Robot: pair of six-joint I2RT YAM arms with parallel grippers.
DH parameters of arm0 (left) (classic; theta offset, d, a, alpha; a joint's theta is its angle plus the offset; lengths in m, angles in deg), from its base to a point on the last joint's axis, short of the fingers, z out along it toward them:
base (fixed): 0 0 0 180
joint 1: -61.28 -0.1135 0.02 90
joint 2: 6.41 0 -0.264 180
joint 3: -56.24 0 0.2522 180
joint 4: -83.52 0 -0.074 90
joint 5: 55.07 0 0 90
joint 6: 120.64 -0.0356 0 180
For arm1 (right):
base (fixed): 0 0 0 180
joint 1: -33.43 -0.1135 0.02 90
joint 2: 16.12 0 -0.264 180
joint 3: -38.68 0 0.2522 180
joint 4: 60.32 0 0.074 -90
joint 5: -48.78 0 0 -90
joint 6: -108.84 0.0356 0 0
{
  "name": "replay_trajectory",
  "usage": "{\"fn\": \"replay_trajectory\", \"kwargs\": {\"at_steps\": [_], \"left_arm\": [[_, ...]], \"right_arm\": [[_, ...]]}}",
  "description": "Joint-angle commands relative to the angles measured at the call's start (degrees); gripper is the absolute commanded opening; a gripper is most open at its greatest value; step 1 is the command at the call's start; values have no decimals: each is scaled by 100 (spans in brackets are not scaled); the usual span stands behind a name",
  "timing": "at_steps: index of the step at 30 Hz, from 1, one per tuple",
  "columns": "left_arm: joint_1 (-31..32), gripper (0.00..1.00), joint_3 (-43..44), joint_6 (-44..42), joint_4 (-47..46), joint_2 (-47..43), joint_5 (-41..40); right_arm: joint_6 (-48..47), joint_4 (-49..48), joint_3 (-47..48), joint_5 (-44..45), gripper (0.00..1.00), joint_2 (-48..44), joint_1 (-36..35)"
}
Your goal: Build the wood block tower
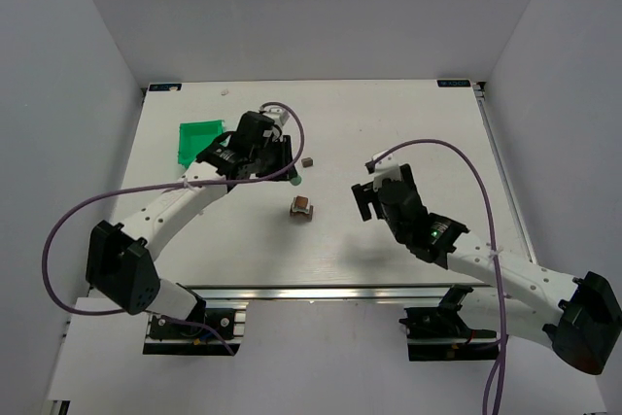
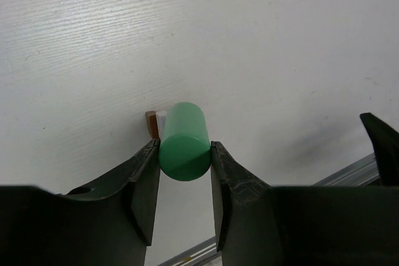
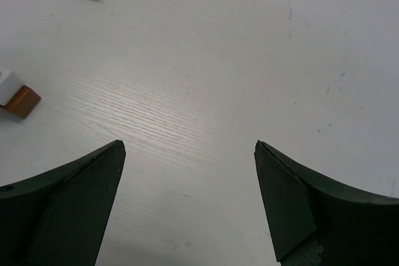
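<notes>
The left gripper (image 2: 183, 147) is partly closed on a smooth green cylindrical block (image 2: 182, 126). It pinches the block's curved sides, so the long axis runs along the fingers, down toward the white table (image 1: 418, 123). The wood block tower (image 1: 302, 207) — at present brown pieces with a whitish piece on them and a brown block on top — stands near the table's middle. In the left wrist view it peeks out just past the block's far end, slightly to its left. The right gripper (image 3: 188, 144) is spread wide and empty, and sits farther from the stack. The left arm is nearer, so the coming move probably turns on one thing — centring the green block over the stack.
</notes>
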Motion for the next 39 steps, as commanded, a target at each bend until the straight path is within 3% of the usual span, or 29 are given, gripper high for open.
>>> {"fn": "replay_trajectory", "kwargs": {"at_steps": [1,7,20,39], "left_arm": [[228,0,566,-79,729,15,-411],[650,0,1138,-8,1415,675,-860],[1134,0,910,-158,1301,605,-991],[1275,0,822,-149,1240,824,-1545]], "right_arm": [[311,305,-146,637,89,-221,53],[311,350,-436,822,89,-388,115],[285,279,-586,584,89,-529,185],[232,297,-551,488,90,-371,194]]}}
